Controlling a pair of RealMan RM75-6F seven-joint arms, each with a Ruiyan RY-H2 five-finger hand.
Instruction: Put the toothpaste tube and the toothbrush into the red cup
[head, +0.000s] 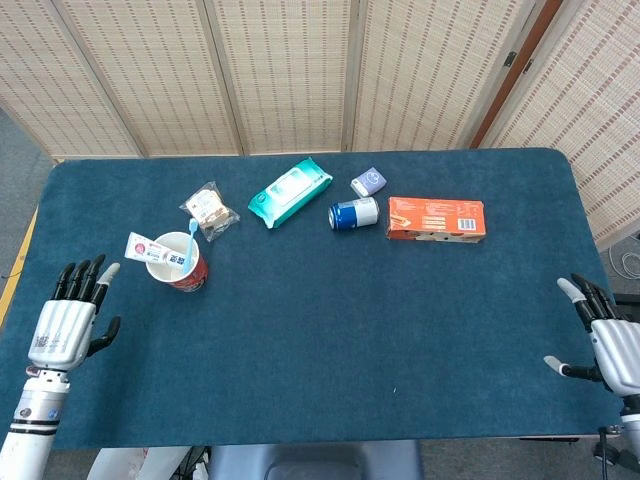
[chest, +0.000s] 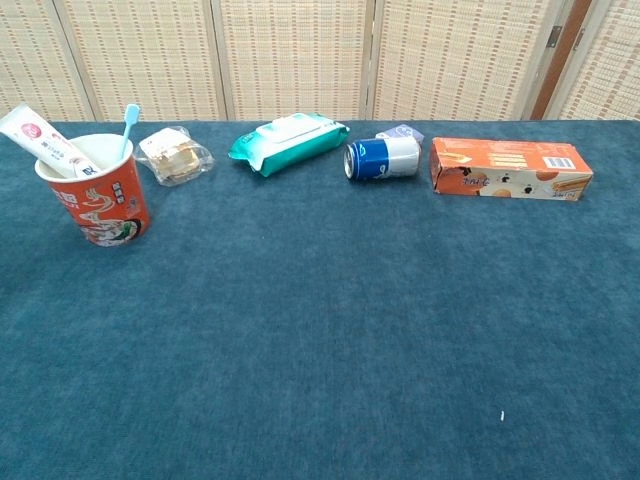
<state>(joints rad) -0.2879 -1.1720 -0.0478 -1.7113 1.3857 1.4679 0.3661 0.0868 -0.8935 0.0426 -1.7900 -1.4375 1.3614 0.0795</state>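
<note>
The red cup (head: 185, 274) (chest: 100, 200) stands upright on the blue table at the left. A white toothpaste tube (head: 143, 246) (chest: 42, 138) leans out of it to the left, and a light blue toothbrush (head: 191, 247) (chest: 127, 126) stands in it. My left hand (head: 68, 325) hovers near the table's left front edge, well clear of the cup, fingers spread and empty. At the right front edge my right hand (head: 603, 339) is open too, holding nothing. Neither hand shows in the chest view.
Behind the cup lies a clear snack packet (head: 209, 210). Further right along the back sit a teal wipes pack (head: 290, 191), a small grey box (head: 368, 181), a blue can (head: 353, 213) on its side and an orange carton (head: 436, 219).
</note>
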